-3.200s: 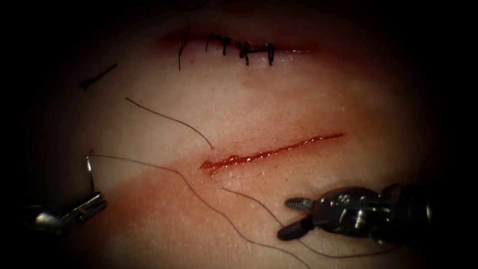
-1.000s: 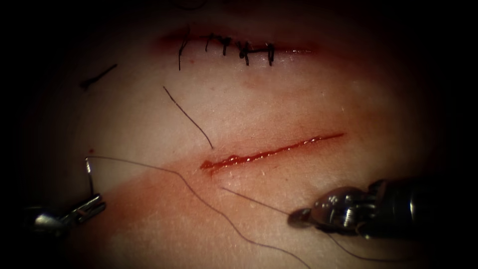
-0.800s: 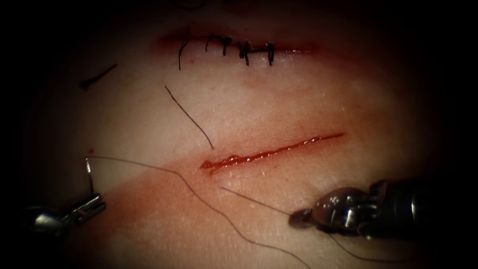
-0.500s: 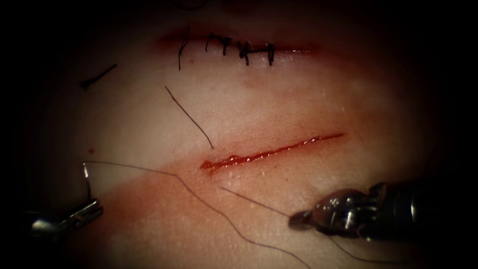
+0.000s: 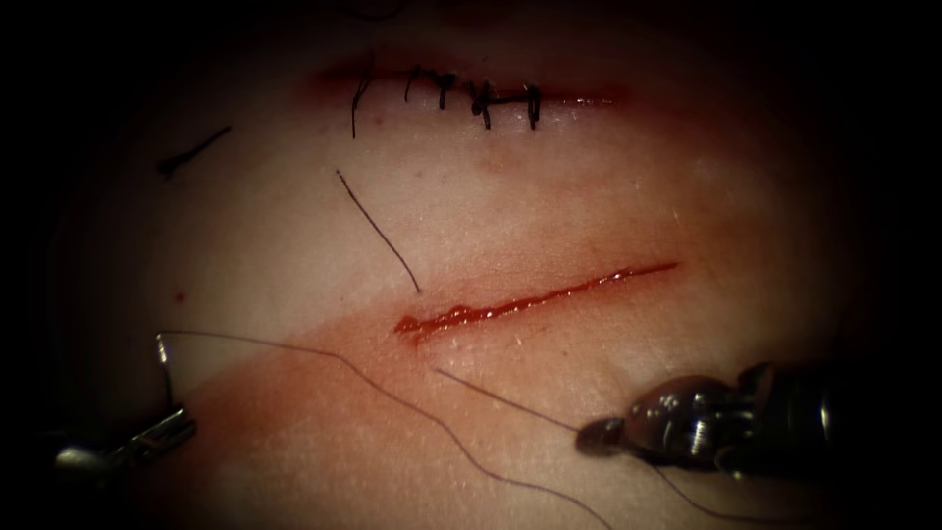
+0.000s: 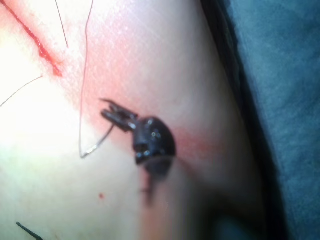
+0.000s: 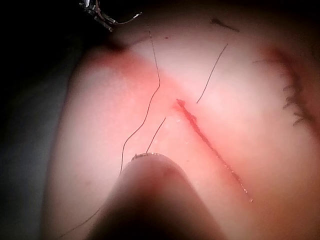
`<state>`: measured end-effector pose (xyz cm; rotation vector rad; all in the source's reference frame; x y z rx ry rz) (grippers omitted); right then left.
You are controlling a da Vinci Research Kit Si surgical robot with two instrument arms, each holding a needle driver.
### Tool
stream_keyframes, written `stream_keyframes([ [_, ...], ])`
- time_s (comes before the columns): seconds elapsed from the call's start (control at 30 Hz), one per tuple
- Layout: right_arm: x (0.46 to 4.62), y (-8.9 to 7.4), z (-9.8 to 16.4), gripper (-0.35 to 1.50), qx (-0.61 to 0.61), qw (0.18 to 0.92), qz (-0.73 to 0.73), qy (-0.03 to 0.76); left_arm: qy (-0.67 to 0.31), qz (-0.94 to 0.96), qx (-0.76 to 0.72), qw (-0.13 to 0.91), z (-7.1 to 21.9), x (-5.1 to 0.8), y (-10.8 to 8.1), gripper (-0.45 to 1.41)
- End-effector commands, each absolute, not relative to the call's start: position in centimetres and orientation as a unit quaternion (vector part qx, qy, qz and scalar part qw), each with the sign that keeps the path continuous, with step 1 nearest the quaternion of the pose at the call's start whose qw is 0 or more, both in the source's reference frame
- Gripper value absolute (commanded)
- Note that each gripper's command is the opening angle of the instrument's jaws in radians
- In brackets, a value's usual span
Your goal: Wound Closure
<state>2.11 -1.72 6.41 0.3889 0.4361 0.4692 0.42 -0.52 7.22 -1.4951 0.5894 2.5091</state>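
Needle [image 5: 163, 368] clear of the tissue [image 5: 294, 245], clamped near one end in left tool [image 5: 162, 432]; right tool [image 5: 601, 435] closed on thread [image 5: 510, 400]. Beyond, open cut [image 5: 530, 299]; farther, stitched cut [image 5: 471, 96]. From left wrist view, needle's curve [image 6: 97, 145].

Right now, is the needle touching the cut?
Apart. The endoscope view shows the needle, held by the left end effector, far left of the cut.

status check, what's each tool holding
Left tool shut on needle, clear of tissue, left of cut. Right tool shut on thread.
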Motion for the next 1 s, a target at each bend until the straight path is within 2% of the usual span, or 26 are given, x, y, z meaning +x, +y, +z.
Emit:
stream_keyframes([
  [0.03,2.15,-1.74,6.44,0.99,0.175,0.933,0.231,0.215,0.193,0.839,-0.502,0.084,7.3,0.36,-0.56,-0.45],
  [0.07,2.13,-1.71,6.41,1.21,0.158,0.937,0.233,0.205,0.194,0.839,-0.502,0.084,7.3,0.36,-0.57,-0.45],
  [0.1,2.13,-1.71,6.41,1.21,0.158,0.937,0.233,0.205,0.194,0.839,-0.502,0.084,7.3,0.36,-0.57,-0.45],
  [0.17,2.1,-1.62,6.36,1.36,0.144,0.935,0.241,0.218,0.193,0.838,-0.503,0.083,7.29,0.36,-0.58,-0.45],
  [0.3,2.05,-1.51,6.29,1.46,0.124,0.933,0.244,0.234,0.189,0.839,-0.503,0.087,7.28,0.37,-0.6,-0.45],
  [0.33,2.01,-1.46,6.23,1.46,0.114,0.932,0.246,0.242,0.177,0.837,-0.507,0.103,7.29,0.37,-0.6,-0.13],
  [0.43,1.92,-1.4,6.12,1.48,0.102,0.931,0.253,0.24,0.132,0.835,-0.514,0.147,7.29,0.36,-0.6,0.39],
  [0.5,1.87,-1.38,6.1,1.48,0.102,0.932,0.254,0.237,0.12,0.831,-0.517,0.166,7.29,0.35,-0.63,0.52],
  [0.6,1.82,-1.38,6.1,1.48,0.101,0.932,0.258,0.235,0.109,0.832,-0.515,0.176,7.28,0.35,-0.65,0.61],
  [0.67,1.77,-1.39,6.1,1.48,0.1,0.932,0.258,0.235,0.092,0.831,-0.513,0.196,7.28,0.34,-0.68,0.81],
  [0.77,1.71,-1.4,6.09,1.48,0.101,0.932,0.257,0.235,0.074,0.832,-0.507,0.213,7.26,0.34,-0.73,0.94],
  [0.87,1.61,-1.39,6.09,1.48,0.1,0.932,0.258,0.234,0.045,0.834,-0.497,0.234,7.15,0.33,-0.84,1.2],
  [1.0,1.54,-1.38,6.09,1.48,0.1,0.932,0.258,0.233,-0.011,0.831,-0.503,0.237,6.98,0.39,-0.97,1.21],
])
